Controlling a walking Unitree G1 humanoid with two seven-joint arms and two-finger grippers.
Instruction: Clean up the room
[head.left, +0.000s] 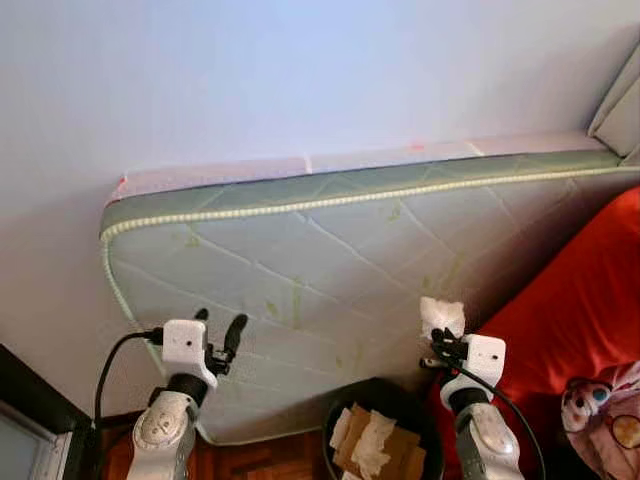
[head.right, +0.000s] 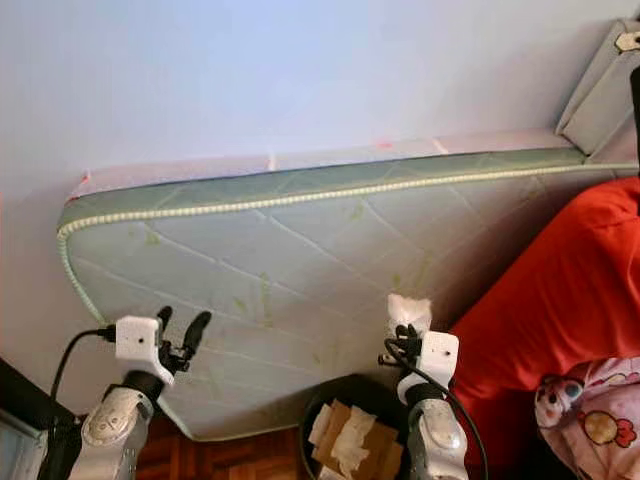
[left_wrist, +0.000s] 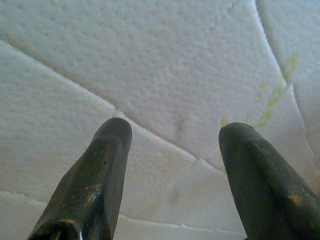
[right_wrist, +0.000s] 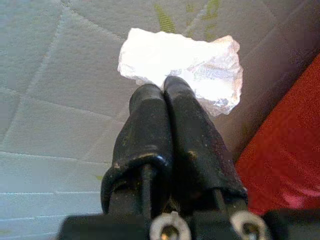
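Right gripper (right_wrist: 164, 87) pinching tissue (right_wrist: 185, 67) above bin (head.left: 385, 395)

Reddish-brown wooden floor (head.left: 260, 455), showing in a small patch at the bottom of the head views. Standing on edge upon it, a quilted mattress (head.left: 330, 270) with green stitching and a green side band, leaning back against the pale wall (head.left: 250, 80). Just in front of the mattress, resting on the floor, a dark round bin (head.left: 380, 435) holding flattened brown cardboard and crumpled white paper. Off to the right, a bed under a red cover (head.left: 575, 320), its near edge beside the bin. Lying on that cover, a pink patterned cloth (head.left: 600, 405) with cartoon figures.
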